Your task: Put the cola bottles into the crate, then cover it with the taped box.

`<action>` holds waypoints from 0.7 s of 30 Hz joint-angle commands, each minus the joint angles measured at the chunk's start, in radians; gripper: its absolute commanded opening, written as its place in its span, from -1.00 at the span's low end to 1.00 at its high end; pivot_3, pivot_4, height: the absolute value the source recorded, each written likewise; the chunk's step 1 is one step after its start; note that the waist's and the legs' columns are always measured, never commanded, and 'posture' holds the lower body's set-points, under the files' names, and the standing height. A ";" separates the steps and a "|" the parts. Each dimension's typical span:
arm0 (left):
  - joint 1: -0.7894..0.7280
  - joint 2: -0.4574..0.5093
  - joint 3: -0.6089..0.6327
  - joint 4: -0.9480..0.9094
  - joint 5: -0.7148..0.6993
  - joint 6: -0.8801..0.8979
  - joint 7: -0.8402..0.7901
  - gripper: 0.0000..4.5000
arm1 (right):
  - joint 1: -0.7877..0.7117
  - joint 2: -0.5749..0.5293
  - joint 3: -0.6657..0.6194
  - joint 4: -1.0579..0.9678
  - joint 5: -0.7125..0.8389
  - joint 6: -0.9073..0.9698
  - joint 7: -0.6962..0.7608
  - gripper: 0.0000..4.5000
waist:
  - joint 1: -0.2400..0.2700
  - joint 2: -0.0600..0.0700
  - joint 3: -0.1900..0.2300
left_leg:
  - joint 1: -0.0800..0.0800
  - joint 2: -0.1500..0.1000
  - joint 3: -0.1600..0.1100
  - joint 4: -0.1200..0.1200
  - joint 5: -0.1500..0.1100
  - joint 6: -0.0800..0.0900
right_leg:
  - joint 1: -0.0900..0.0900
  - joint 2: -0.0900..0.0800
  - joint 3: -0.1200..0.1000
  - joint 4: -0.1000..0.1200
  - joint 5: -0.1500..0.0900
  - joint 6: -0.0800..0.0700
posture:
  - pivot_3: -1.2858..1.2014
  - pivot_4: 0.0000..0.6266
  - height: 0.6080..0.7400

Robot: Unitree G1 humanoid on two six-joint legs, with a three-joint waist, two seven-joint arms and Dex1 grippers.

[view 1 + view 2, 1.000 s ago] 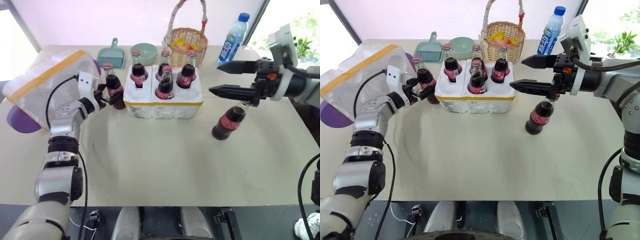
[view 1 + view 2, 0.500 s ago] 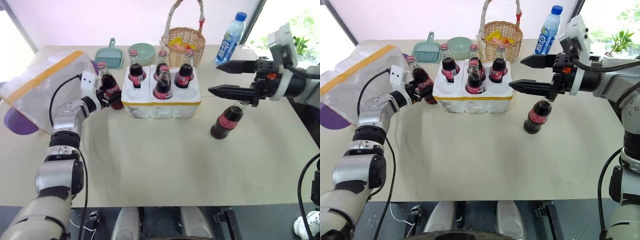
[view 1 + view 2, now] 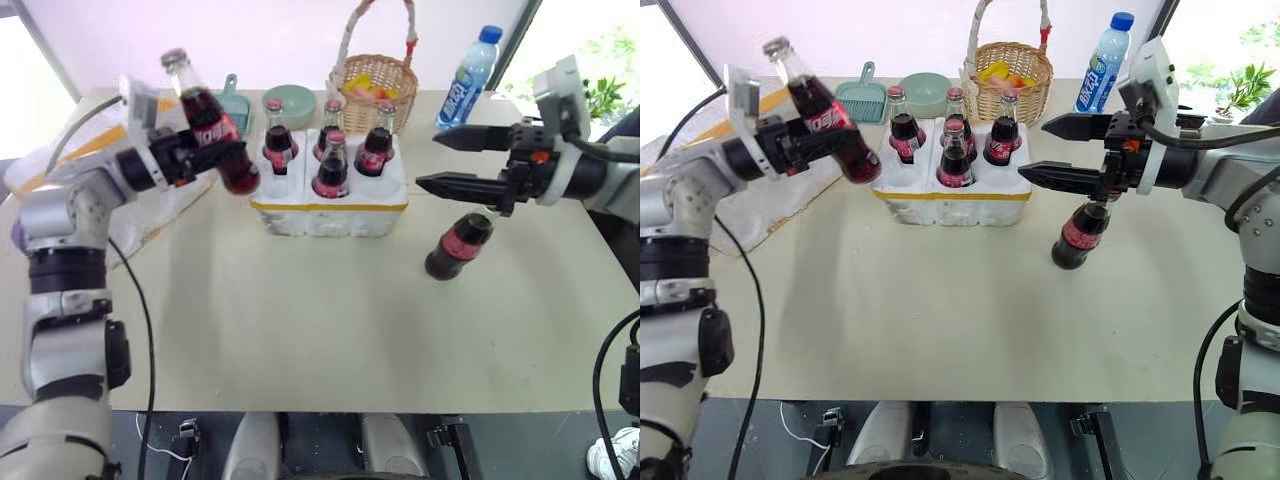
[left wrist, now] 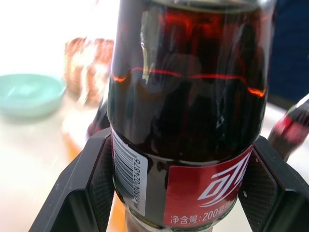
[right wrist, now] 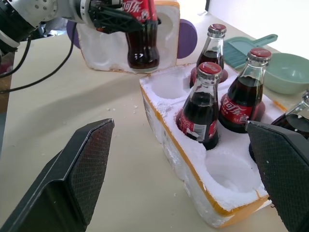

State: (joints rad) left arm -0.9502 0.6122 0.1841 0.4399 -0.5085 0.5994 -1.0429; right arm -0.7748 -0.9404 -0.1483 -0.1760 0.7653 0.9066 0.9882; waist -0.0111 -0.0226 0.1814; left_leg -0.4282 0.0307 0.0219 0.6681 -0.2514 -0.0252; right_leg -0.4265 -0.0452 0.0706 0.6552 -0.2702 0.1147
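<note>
Beige worktop [image 3: 300, 330] by bright windows, a bottle lifted clear of it.

From the head: left end effector [image 3: 205, 158] clamps a tilted cola bottle [image 3: 208, 120] beside the crate [image 3: 328, 205]; right end effector [image 3: 455, 160] gapes above another bottle [image 3: 458, 245]. Left wrist: pads [image 4: 104, 186] grip glass. Right wrist: taped box [image 5: 111, 53] lies behind.

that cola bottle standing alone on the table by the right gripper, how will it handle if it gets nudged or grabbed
The loose cola bottle is tall and narrow on a small base, so a sideways nudge would probably tip it, and once down it would likely roll. It looks like smooth, full glass: rigid, fairly heavy for its size, perhaps slippery, and breakable if dropped. The open right gripper hangs above it.
</note>
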 commanded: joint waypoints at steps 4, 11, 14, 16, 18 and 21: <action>-0.103 -0.092 -0.057 0.151 0.088 -0.151 0.023 0.23 | -0.009 -0.002 -0.038 -0.033 0.013 -0.003 -0.018 1.00 | -0.008 0.000 0.000 | 0.000 0.000 0.000 -0.001 0.000 0.000 | -0.001 0.001 0.000 0.000 0.000 0.000 | 0.03 -0.52 1.00; -0.108 -0.116 -0.136 0.238 0.204 -0.285 0.007 0.23 | 0.022 -0.009 -0.058 -0.051 0.022 0.007 -0.037 1.00 | -0.002 0.000 0.000 | 0.001 0.000 0.000 -0.001 0.000 0.000 | -0.001 0.001 0.001 0.001 0.000 0.000 | 0.03 -0.52 1.00; -0.103 -0.114 -0.160 0.246 0.239 -0.324 -0.004 0.23 | 0.027 -0.007 -0.063 -0.052 0.022 0.008 -0.043 1.00 | -0.002 0.000 0.000 | 0.000 0.000 0.000 -0.001 0.000 0.000 | -0.001 0.001 0.001 0.000 0.000 0.000 | 0.03 -0.52 1.00; -0.090 -0.126 -0.182 0.246 0.261 -0.339 -0.008 0.23 | 0.033 -0.002 -0.059 -0.049 0.015 0.002 -0.050 1.00 | -0.002 0.000 0.000 | 0.000 0.000 0.000 -0.001 0.000 0.000 | -0.001 0.001 0.001 0.000 0.000 0.000 | 0.03 -0.52 1.00; -0.079 -0.155 -0.205 0.254 0.288 -0.358 0.013 0.23 | 0.043 0.003 -0.051 -0.049 0.003 -0.010 -0.052 1.00 | -0.002 0.000 0.000 | 0.000 0.000 0.000 -0.001 0.000 0.000 | -0.001 0.001 0.001 0.000 0.000 0.000 | 0.03 -0.52 1.00; -0.074 -0.187 -0.225 0.290 0.328 -0.389 0.046 0.23 | 0.049 0.004 -0.043 -0.051 -0.004 -0.019 -0.053 1.00 | 0.001 0.000 0.000 | 0.000 0.000 0.000 -0.001 0.000 0.000 | -0.001 0.000 0.001 0.000 0.000 0.000 | 0.03 -0.52 1.00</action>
State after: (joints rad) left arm -1.0151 0.4399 -0.0265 0.7274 -0.1981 0.2458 -1.0147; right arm -0.7152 -0.9319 -0.1682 -0.1971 0.7617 0.9085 0.9363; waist -0.0098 -0.0226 0.1814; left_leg -0.4280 0.0305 0.0220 0.6675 -0.2514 -0.0251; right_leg -0.4271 -0.0448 0.0713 0.6554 -0.2702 0.1147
